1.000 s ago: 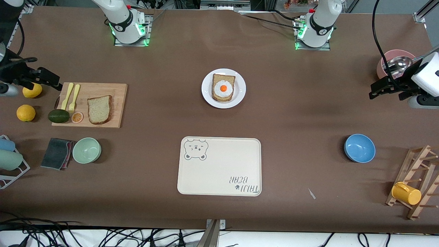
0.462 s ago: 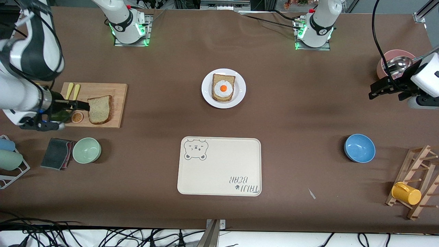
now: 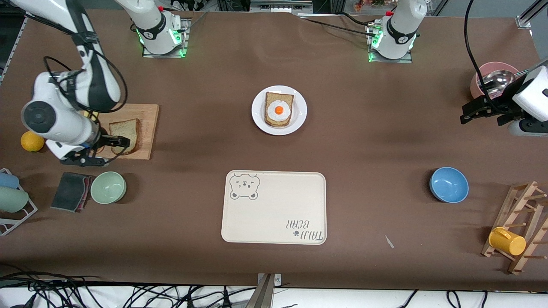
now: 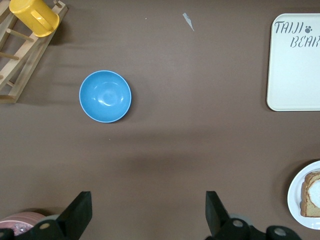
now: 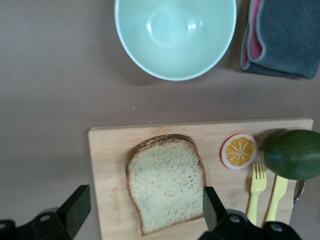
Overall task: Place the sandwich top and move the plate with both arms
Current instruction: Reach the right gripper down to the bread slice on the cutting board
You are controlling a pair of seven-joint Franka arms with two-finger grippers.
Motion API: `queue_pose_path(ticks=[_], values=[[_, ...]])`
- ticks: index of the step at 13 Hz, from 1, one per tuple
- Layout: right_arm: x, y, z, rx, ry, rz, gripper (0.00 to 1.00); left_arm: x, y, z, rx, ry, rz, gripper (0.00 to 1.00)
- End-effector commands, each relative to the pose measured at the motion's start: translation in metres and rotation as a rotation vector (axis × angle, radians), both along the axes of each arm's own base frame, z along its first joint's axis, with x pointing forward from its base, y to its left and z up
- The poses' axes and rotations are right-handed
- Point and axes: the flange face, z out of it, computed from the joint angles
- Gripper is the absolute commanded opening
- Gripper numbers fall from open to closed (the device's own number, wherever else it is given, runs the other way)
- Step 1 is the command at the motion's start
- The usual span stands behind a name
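A: Surface? We see a brown table (image 3: 385, 141), cables along the frame's bottom edge.
B: Sandwich top (image 3: 124, 136) on the cutting board (image 3: 143, 128), mid-left of frame; right gripper (image 3: 115, 140) over it, fingers apart.
A: Plate (image 3: 299, 112) upper centre, tray (image 3: 274, 207) below it, bare table between.
B: Left gripper (image 3: 469, 112) waits far right, fingers apart.

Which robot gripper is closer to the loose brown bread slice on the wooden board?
Right. The right gripper hovers open over the speckled bread slice; the left gripper waits open at the table's left-arm end, near the pink bowl.
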Motion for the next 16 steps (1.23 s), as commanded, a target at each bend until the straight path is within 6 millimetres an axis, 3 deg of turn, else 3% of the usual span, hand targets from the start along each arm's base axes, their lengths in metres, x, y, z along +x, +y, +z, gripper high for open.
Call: queue_pose_path(ticks=[1,3,8,13,16], values=[[-0.004,0.025,-0.022,-0.094,-0.045,-0.01,0.86,-0.003,0.001,0.001,0.025,0.003,-0.006,1.0],[-0.008,0.054,-0.046,-0.178,-0.058,-0.012,0.72,-0.003,0.001,0.001,0.027,0.003,-0.006,1.0],[-0.023,0.059,-0.071,-0.224,-0.078,-0.008,0.66,-0.003,0.001,0.002,0.027,0.001,-0.006,1.0],[-0.035,0.06,-0.089,-0.27,-0.095,-0.008,0.49,-0.003,0.002,0.002,0.027,0.001,-0.005,1.0],[-0.038,0.057,-0.098,-0.277,-0.077,-0.008,0.46,-0.003,0.001,0.002,0.027,0.001,-0.006,1.0]])
